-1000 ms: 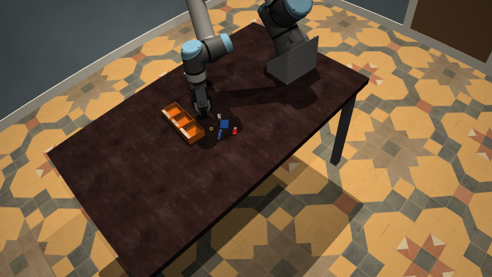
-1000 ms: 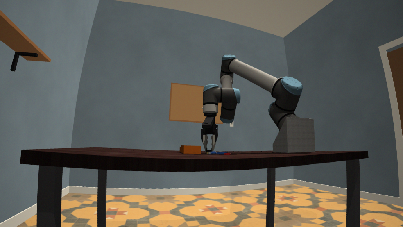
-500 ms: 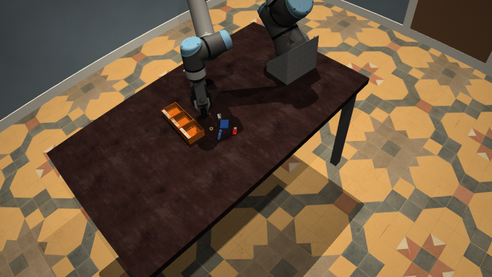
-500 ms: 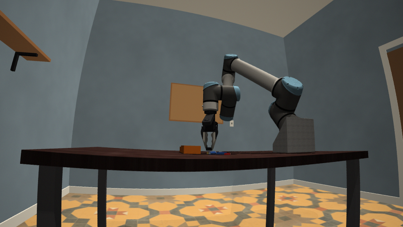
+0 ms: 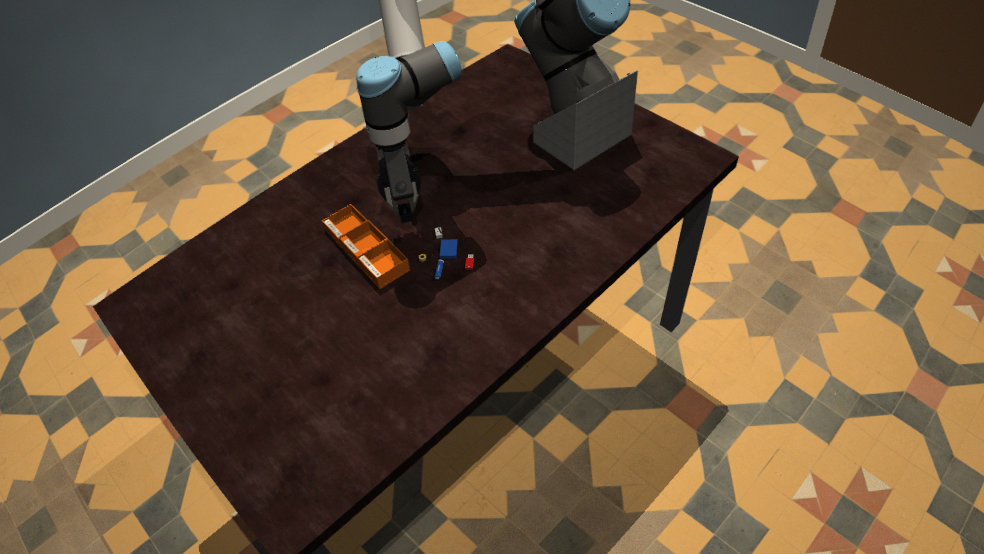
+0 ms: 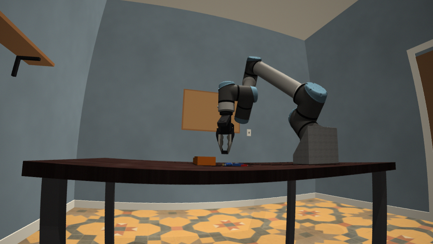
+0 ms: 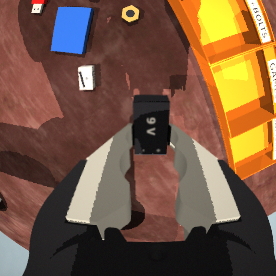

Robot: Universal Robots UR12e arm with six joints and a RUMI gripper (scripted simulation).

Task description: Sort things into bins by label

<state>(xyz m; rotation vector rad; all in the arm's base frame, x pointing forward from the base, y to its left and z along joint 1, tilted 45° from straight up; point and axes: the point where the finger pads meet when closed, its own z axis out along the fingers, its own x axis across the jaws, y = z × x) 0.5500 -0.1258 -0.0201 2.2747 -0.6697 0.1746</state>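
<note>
My gripper (image 7: 150, 125) is shut on a small black 9 V battery (image 7: 150, 125) and holds it above the table, beside the orange bins. It also shows in the top view (image 5: 406, 209) and in the exterior view (image 6: 224, 150). The orange tray of three labelled bins (image 5: 365, 244) lies to the left of the gripper and shows at the right of the wrist view (image 7: 235, 75). On the table lie a brass nut (image 5: 420, 257), a blue flat block (image 5: 448, 247), a small white piece (image 5: 437, 232), a blue stick (image 5: 437, 269) and a red USB stick (image 5: 469, 261).
The arm's grey base block (image 5: 585, 127) stands at the far side of the table. The table's right edge is near the base. Only parts of the bin labels can be read in the wrist view.
</note>
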